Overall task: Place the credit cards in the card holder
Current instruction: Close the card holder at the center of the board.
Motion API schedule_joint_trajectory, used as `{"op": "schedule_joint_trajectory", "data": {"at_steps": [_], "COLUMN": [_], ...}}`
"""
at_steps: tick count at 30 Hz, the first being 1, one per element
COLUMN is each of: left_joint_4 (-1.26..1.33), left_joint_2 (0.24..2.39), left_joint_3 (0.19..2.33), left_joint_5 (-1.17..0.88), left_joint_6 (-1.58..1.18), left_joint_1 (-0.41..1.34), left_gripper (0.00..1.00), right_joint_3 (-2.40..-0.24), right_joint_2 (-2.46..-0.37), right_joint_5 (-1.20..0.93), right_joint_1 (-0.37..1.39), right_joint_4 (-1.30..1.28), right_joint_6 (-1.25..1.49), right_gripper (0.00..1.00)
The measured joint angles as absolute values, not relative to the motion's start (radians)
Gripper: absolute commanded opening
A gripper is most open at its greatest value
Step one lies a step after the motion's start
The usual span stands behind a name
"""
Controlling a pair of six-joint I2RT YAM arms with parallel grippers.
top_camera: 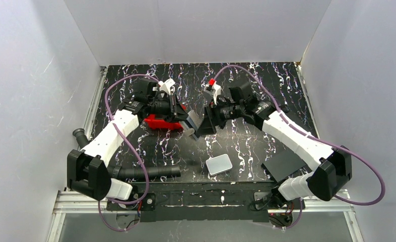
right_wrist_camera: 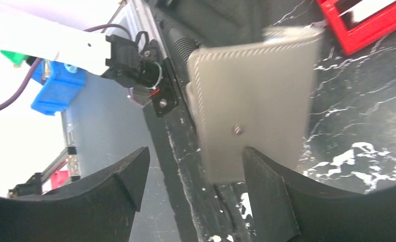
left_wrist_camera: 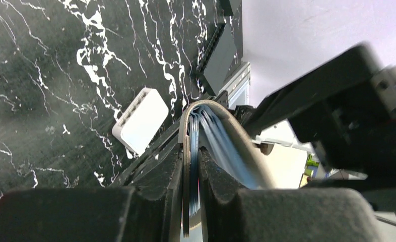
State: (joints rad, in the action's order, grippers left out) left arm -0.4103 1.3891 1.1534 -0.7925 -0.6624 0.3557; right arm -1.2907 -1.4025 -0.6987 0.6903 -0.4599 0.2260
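Observation:
The grey-brown card holder (top_camera: 193, 120) hangs in the air between both arms, over the middle of the table. My left gripper (top_camera: 182, 117) is shut on it. In the left wrist view the fingers pinch one flap together with the blue-edged credit cards (left_wrist_camera: 221, 146), while the other flap of the card holder (left_wrist_camera: 244, 146) curves away to the right. My right gripper (right_wrist_camera: 196, 171) is open just beside the holder. The stitched face of the card holder (right_wrist_camera: 251, 101) stands just beyond its right fingertip (right_wrist_camera: 261, 176), and the jaws are wide apart.
A red tray (top_camera: 161, 122) sits under the left gripper. A thick white rounded slab (top_camera: 219, 164) lies toward the near edge, a black sheet (top_camera: 284, 164) to its right. A black hose (top_camera: 150, 172) runs along the near left. White walls enclose the table.

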Motion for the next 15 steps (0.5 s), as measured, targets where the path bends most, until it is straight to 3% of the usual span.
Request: {"op": "schedule_joint_trajectory", "data": {"at_steps": [9, 15], "left_joint_4": [-0.097, 0.016], "left_joint_2": [1.416, 1.391], "left_joint_3": [1.052, 1.048], "left_joint_5": [-0.791, -0.779], "left_joint_6": [-0.812, -0.813], "left_joint_1": [0.349, 0.349], "left_gripper": [0.0, 0.0], "right_joint_3": [-1.146, -0.953], "right_joint_2": [-1.38, -1.23], "right_joint_5": [-0.708, -0.64], "right_joint_1": [0.71, 0.599], "right_joint_4": [-0.196, 0.059], "right_joint_6": [0.513, 0.84], "right_gripper": [0.76, 0.79]}}
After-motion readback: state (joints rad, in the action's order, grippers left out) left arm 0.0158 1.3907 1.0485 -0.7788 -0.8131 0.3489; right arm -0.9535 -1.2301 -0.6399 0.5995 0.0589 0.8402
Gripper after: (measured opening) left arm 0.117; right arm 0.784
